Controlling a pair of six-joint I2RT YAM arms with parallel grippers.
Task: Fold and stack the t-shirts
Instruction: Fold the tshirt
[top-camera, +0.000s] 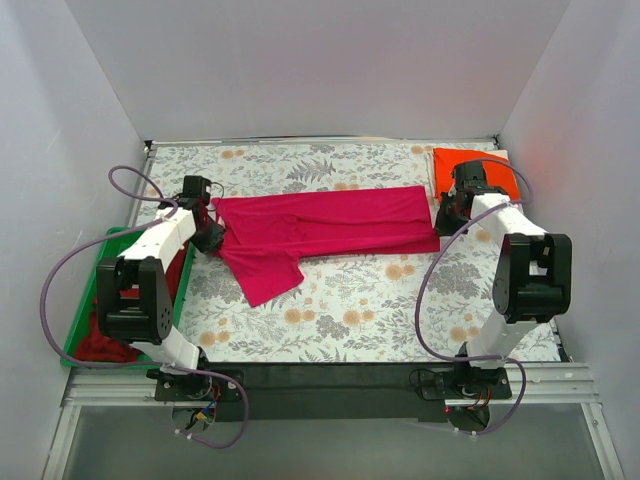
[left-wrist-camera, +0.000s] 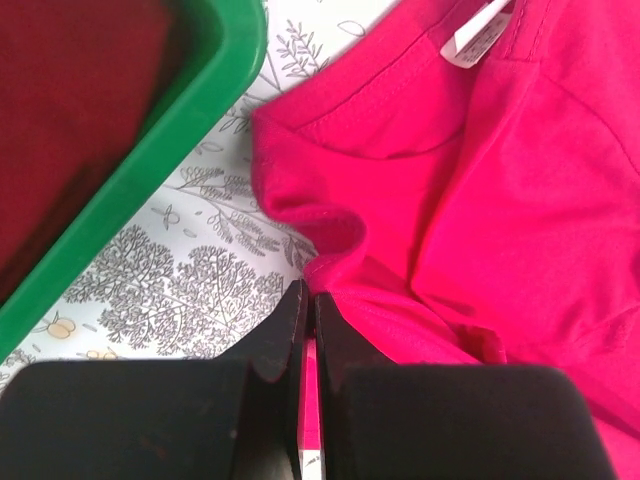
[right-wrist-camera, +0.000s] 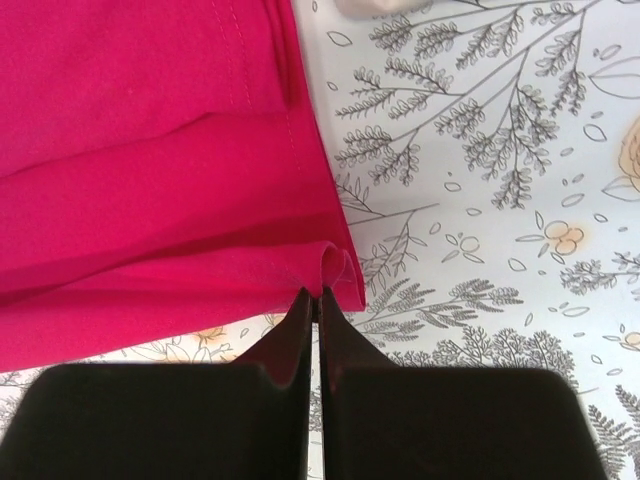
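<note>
The magenta-pink t-shirt (top-camera: 320, 225) lies stretched left to right across the floral table, folded lengthwise, with one sleeve (top-camera: 270, 278) sticking out toward the front. My left gripper (top-camera: 213, 238) is shut on its left end beside the collar (left-wrist-camera: 400, 140); pink cloth shows between the jaws in the left wrist view (left-wrist-camera: 308, 300). My right gripper (top-camera: 447, 215) is shut on the hem corner at the right end, with the cloth (right-wrist-camera: 140, 180) puckered at its tips (right-wrist-camera: 316, 298). The orange-red t-shirt (top-camera: 475, 170) lies folded at the back right. The darker red t-shirt (top-camera: 100, 340) is in the tray. I see no white t-shirt clearly.
A green plastic tray (top-camera: 85, 300) lies along the table's left edge, its rim (left-wrist-camera: 200, 90) close to my left gripper. White walls enclose the table on three sides. A small pale object (right-wrist-camera: 370, 5) shows at the top edge of the right wrist view.
</note>
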